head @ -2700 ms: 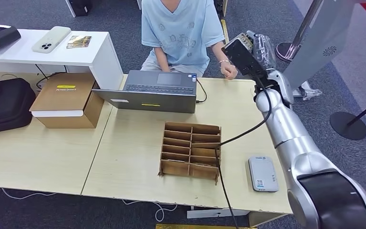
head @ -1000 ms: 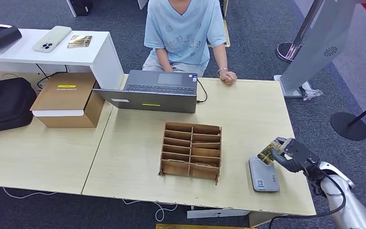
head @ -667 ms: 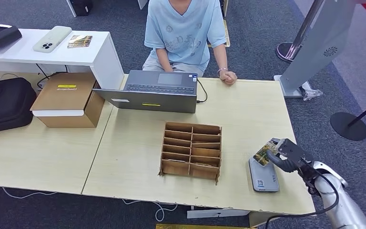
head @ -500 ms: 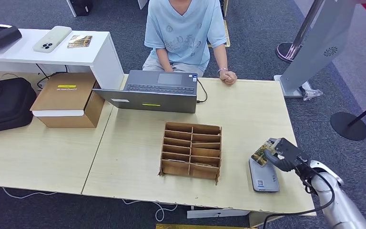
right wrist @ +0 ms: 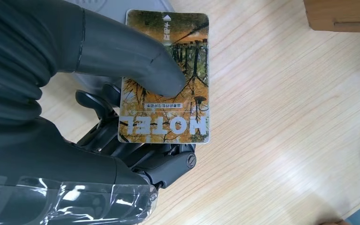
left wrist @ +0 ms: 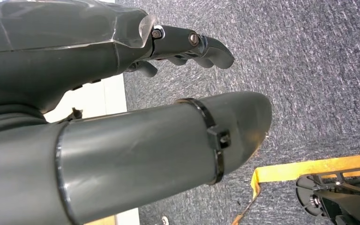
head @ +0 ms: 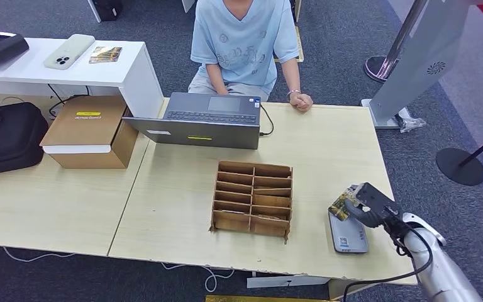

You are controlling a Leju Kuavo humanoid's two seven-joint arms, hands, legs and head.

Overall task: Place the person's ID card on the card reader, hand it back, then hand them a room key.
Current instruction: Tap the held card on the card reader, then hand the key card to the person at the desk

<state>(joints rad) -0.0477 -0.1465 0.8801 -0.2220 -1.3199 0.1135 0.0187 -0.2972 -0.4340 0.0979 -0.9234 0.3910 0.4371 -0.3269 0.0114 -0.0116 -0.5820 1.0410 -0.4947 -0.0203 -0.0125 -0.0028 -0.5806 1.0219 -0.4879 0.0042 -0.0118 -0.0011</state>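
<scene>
One card pinched under right hand thumb, reader partly hidden, left hand holding nothing

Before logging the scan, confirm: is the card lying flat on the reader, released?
No: the right hand holds the card, thumb pressed on its face, tilted above the card reader.
</scene>
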